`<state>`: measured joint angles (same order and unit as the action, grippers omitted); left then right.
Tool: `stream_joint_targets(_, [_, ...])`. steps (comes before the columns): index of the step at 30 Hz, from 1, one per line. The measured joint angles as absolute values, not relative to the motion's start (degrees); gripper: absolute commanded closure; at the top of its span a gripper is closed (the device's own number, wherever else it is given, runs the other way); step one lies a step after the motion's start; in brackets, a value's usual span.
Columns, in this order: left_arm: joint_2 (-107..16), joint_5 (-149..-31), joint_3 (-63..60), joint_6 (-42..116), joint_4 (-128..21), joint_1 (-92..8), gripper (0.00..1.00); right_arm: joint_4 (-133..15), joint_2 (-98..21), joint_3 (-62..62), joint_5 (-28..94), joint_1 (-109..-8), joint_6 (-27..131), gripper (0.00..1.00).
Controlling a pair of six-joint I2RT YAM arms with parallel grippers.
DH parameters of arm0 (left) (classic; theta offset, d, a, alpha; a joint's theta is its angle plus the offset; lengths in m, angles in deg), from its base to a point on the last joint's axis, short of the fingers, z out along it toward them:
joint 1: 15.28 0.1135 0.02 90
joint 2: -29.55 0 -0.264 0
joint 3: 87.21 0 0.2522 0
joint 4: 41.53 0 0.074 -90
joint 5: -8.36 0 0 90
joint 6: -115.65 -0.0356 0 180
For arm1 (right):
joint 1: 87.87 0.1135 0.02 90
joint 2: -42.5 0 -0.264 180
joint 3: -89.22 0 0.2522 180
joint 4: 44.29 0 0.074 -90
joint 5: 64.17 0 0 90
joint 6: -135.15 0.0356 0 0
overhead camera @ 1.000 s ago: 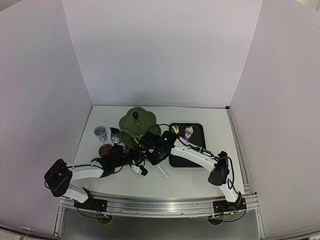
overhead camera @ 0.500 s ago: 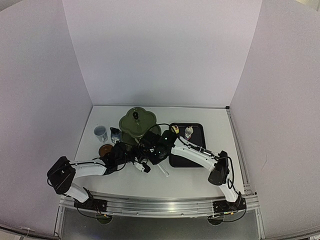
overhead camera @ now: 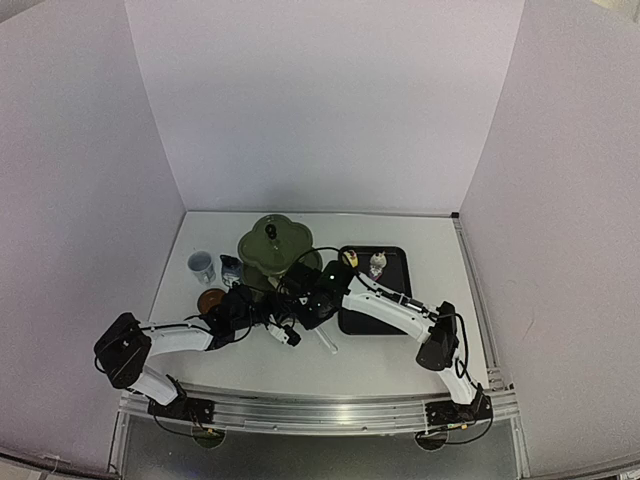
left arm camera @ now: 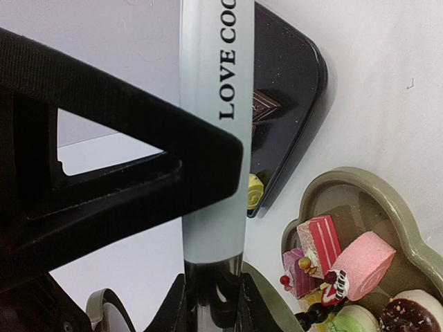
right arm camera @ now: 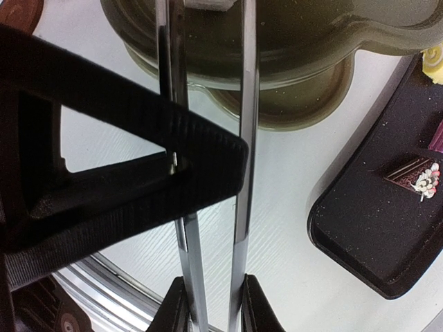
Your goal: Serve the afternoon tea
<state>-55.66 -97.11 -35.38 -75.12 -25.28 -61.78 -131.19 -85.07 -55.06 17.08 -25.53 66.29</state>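
Two claws are crowding together over the near centre of the table (right arm camera: pixel 291 180). The left claw (left arm camera: pixel 213 304) is pinching a pale lettered handle (left arm camera: pixel 211 173), and the right claw (right arm camera: pixel 213 304) is squeezing the metal tongs (right arm camera: pixel 246 138), both blades pressed narrow. With the arms working this tightly, one could be knocking the other's tool loose. Slipping tongs could also be striking the dark green stand (left arm camera: pixel 394 200) standing just beyond and scattering the pastries (left arm camera: pixel 360 259) sitting on its lower tier. Farther right, more pastries are lying on the black tray (right arm camera: pixel 374 242), where a careless swing could be sweeping them off.
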Motion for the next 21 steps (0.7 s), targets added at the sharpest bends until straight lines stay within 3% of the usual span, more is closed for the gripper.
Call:
stream_joint_targets(4, [-55.63, -97.46, -35.71, -75.12, -24.97, -61.78, 1.00, -131.26, -85.14, -55.06, 17.16, -25.47, 66.50, 0.71])
stream_joint_targets(9, [-55.61, -97.65, -35.85, -75.16, -25.28, -61.74, 1.00, -131.64, -85.33, -55.06, 16.64, -25.48, 66.91, 0.60])
stream_joint_targets(17, [-55.59, -97.90, -36.11, -74.98, -25.29, -61.74, 1.00, -131.73, -85.33, -55.06, 16.82, -25.46, 67.61, 0.56])
stream_joint_targets(21, [-55.59, -97.87, -36.11, -74.82, -25.27, -61.74, 1.00, -131.55, -85.33, -55.06, 16.90, -25.46, 67.73, 0.45])
